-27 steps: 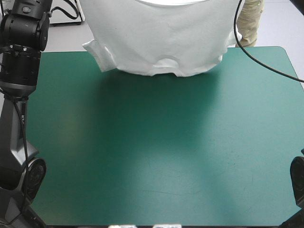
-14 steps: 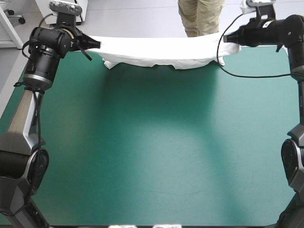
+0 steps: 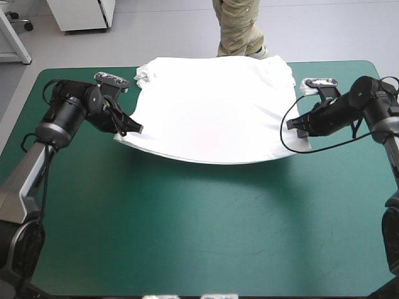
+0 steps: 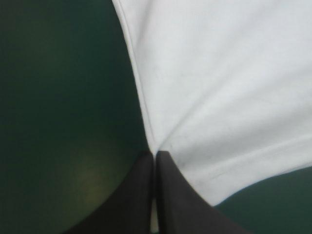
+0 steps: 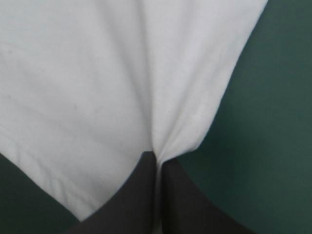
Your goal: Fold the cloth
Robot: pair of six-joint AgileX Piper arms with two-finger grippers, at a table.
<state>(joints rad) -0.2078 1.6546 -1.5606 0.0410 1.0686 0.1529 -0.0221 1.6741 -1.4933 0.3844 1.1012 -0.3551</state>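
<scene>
The white T-shirt (image 3: 212,109) lies spread over the far half of the teal-green table, its near hem held up and stretched between both arms. My left gripper (image 3: 136,128) is shut on the T-shirt at the hem's left corner. My right gripper (image 3: 293,124) is shut on the T-shirt at the right corner. In the left wrist view the black fingers (image 4: 141,195) meet in a point with the T-shirt (image 4: 219,97) pinched between them. The right wrist view shows the same pinch, the T-shirt (image 5: 122,73) fanning out ahead of the gripper (image 5: 157,161).
Bare teal-green cover (image 3: 206,230) fills the near half of the table. The T-shirt's far edge lies close to the table's far edge (image 3: 87,70).
Both arms have come down and toward the near side with the T-shirt. Earlier it hung raised at the far edge; now most of it rests on the table.
</scene>
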